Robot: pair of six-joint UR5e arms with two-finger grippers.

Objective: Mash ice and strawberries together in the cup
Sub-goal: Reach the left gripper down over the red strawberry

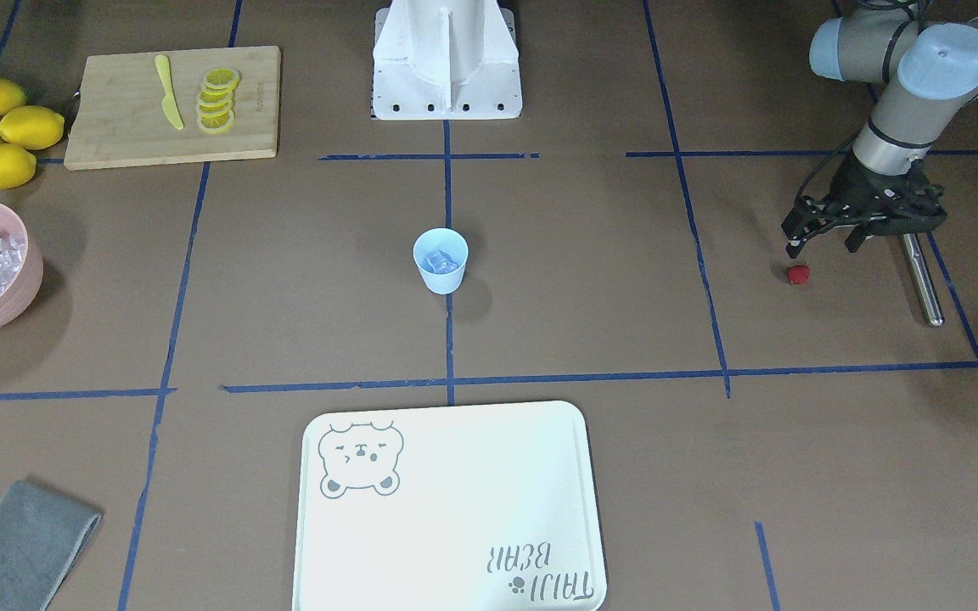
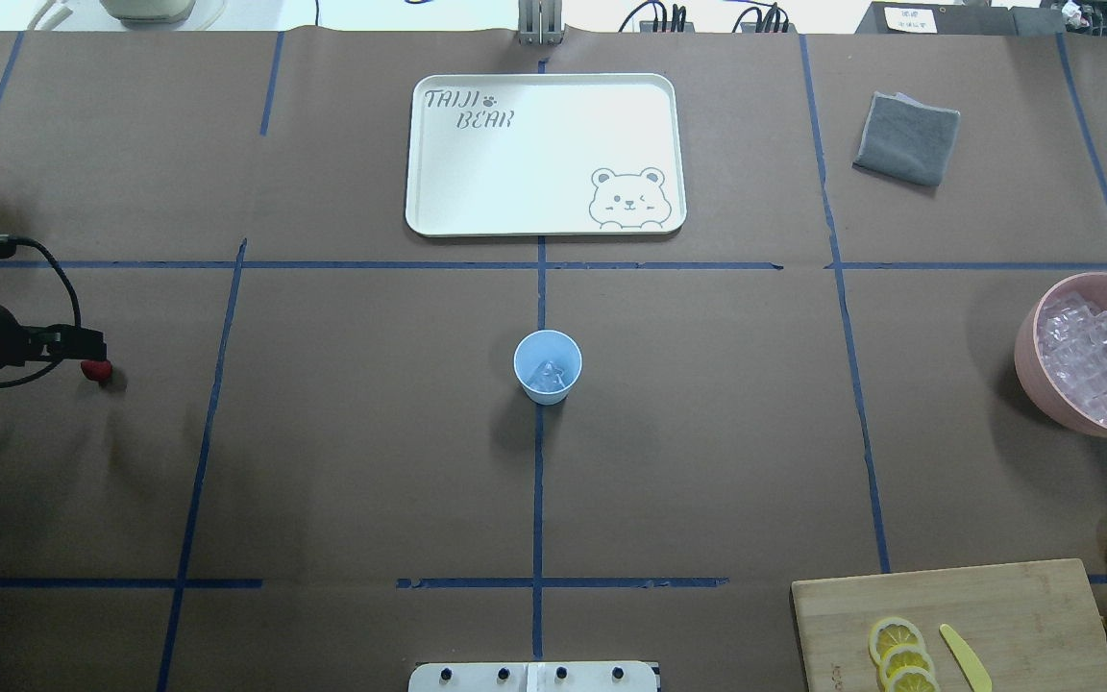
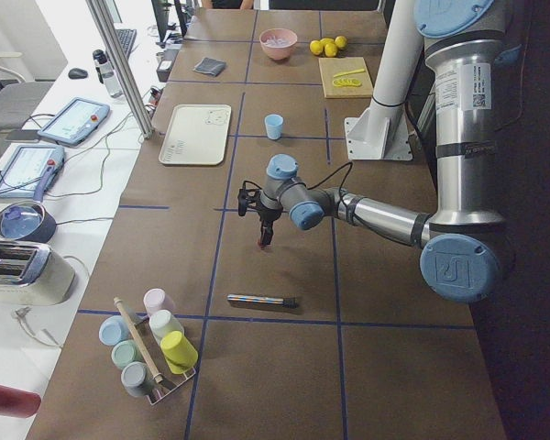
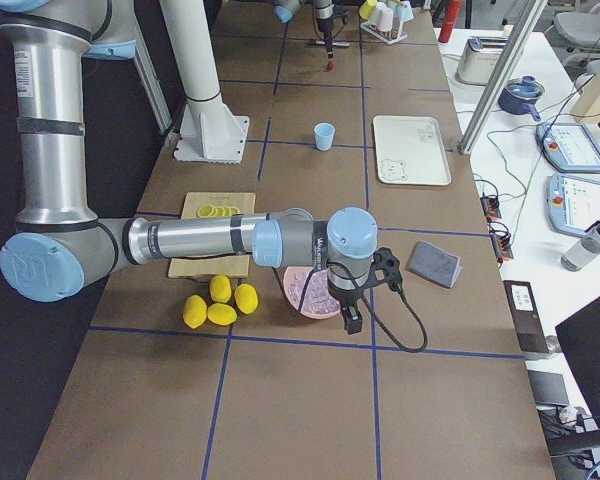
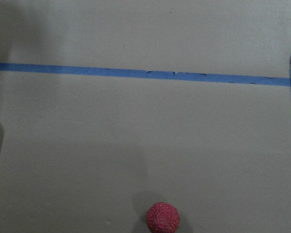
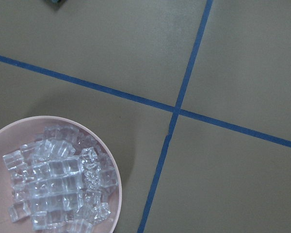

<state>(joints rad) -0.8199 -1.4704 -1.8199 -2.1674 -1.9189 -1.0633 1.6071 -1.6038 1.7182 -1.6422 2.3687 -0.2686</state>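
Observation:
The pale-blue cup (image 1: 441, 265) stands at the table's middle, also in the overhead view (image 2: 547, 366), with a few ice cubes (image 2: 550, 375) inside. One small red strawberry (image 1: 797, 274) lies on the table far to my left, also in the overhead view (image 2: 97, 369) and the left wrist view (image 5: 163, 218). My left gripper (image 1: 823, 246) is open and empty, pointing down just above the strawberry, with one finger over it. My right gripper (image 4: 352, 320) shows only in the exterior right view, beside the pink bowl; it is open.
A pink bowl (image 1: 30, 276) full of ice (image 6: 58, 182) stands on my right. A metal rod (image 1: 922, 280) lies just past the left gripper. There is a white bear tray (image 2: 438, 221), a cutting board (image 1: 115, 136) with lemon slices and a yellow knife, several lemons (image 1: 5, 127) and a grey cloth (image 2: 907, 139).

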